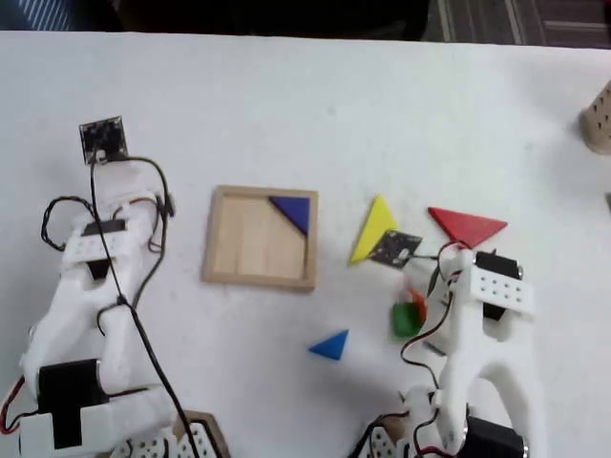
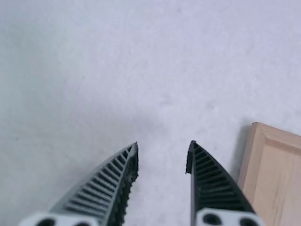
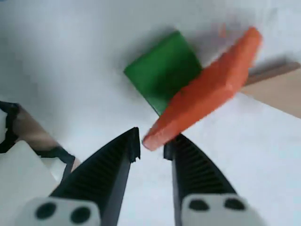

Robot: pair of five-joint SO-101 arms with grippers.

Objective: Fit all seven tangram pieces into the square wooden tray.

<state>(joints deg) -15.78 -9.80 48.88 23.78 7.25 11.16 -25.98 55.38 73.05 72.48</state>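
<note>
The right gripper (image 3: pixel 151 141) has its ribbed black fingers (image 3: pixel 113 165) pinched on the tip of an orange tangram piece (image 3: pixel 207 99). The piece tilts up off the white table (image 1: pixel 286 114) and partly overlaps the green square (image 3: pixel 162 75). From the high view, that pair lies well to the right of the square wooden tray (image 1: pixel 258 279). The tray holds one dark blue triangle (image 1: pixel 294 211), tucked into its far corner on the right arm's side. A yellow triangle (image 1: pixel 372 229) and a red triangle (image 1: pixel 466 226) lie loose beyond the right gripper (apart from each other). A small blue triangle (image 1: pixel 330 345) sits near the tray's front edge. The left gripper (image 2: pixel 162 150) hangs spread open over bare table, just beside the tray's outer edge.
</note>
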